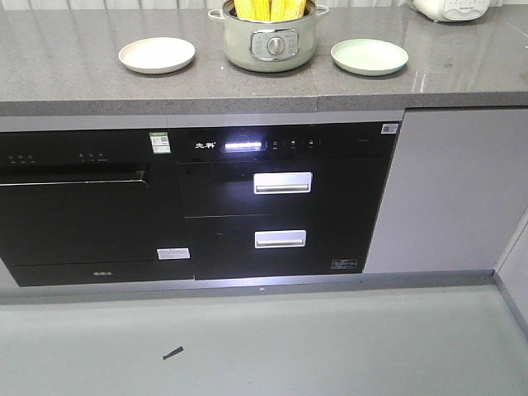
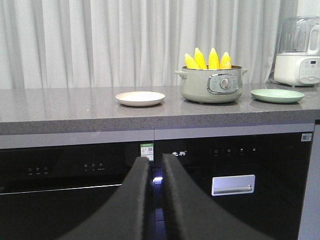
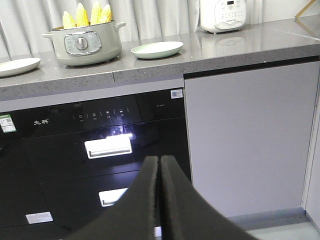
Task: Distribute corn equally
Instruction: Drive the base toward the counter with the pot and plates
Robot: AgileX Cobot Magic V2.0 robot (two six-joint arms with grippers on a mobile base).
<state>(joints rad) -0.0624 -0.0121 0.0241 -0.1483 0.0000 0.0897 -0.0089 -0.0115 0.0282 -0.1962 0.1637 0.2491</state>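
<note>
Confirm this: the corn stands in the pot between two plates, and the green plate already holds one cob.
Wrong: the green plate is empty, as the left wrist view shows. The corn does stand in the pot, between it and the white plate.

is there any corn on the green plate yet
No, the green plate lies bare; the corn cobs all stand in the pot beside it.

Grey countertop [image 1: 82, 49] bears white plate [image 1: 157, 55], pot [image 1: 268, 49], green plate [image 1: 369, 57], white appliance [image 1: 454, 8].
</note>
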